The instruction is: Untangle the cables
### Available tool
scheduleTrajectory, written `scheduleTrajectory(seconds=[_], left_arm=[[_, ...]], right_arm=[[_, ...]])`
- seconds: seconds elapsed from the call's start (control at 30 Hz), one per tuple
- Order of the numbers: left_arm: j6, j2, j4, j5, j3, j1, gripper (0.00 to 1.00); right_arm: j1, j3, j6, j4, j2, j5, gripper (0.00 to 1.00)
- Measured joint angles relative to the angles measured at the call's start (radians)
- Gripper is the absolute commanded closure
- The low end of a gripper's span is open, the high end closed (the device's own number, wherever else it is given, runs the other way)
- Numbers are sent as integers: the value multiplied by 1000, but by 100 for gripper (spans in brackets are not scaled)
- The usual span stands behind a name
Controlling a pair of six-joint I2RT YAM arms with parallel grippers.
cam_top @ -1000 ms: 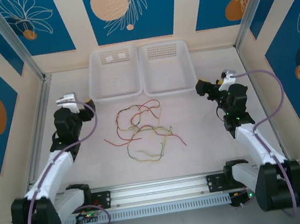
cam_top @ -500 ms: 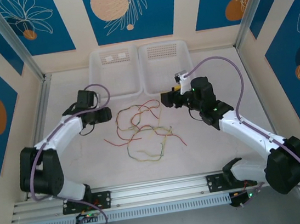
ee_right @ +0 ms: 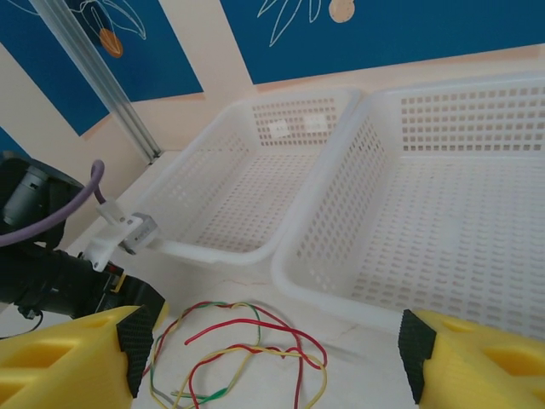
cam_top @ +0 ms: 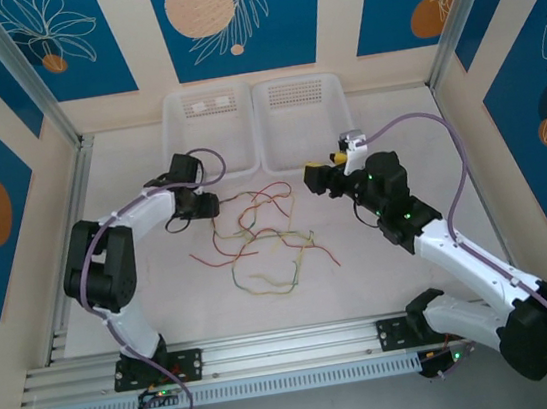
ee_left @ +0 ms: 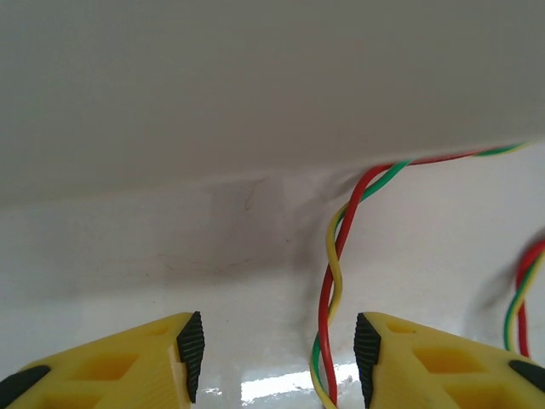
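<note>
In the top view, the cables [cam_top: 258,239] are seen as a loose red and yellow-green tangle on the table [cam_top: 365,283], in the middle of the frame and below a pair of white baskets [cam_top: 200,93]. The left gripper [cam_top: 207,206] is placed at the left edge of the tangle. The right gripper [cam_top: 311,179] is found to its upper right, apart from it. In the left wrist view, the fingers [ee_left: 191,351] are held open and nothing is gripped; one twisted strand [ee_left: 329,290] runs between them, nearer to the right pad. In the right wrist view, the fingers [ee_right: 132,341] are spread wide and empty, with the tangle at the bottom centre. The cables are judged to be very light, soft and springy, so they are easily dragged along together. A free end or an outer loop should be taken, not a crossing.
</note>
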Motion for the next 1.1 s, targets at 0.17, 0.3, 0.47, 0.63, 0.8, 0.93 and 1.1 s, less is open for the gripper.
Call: scheduleTrajectory(seconds=[0.17,0.3,0.47,0.63,0.8,0.93,1.1], left_arm=[[-2,34,9,-22,10,-11,58],[-1,58,28,-48,28,-16,68],[0,71,39,-89,36,-29,69],[-4,62,39,-114,32,-58,59],[-9,-45,29,-122,-19,-73,56],[-16,-174,31,-150,-24,-73,54],[-63,-361,130,-161,-170,-72,53]], right_arm=[[0,-10,0,2,-17,15,19],[0,-10,0,2,-18,15,18],[-2,-11,1,1,-24,29,16],[-5,-24,1,0,-54,38,14],[-7,-27,0,-4,-61,47,12],[-11,-29,0,-4,-61,49,11],[-11,-34,0,1,-63,50,10]])
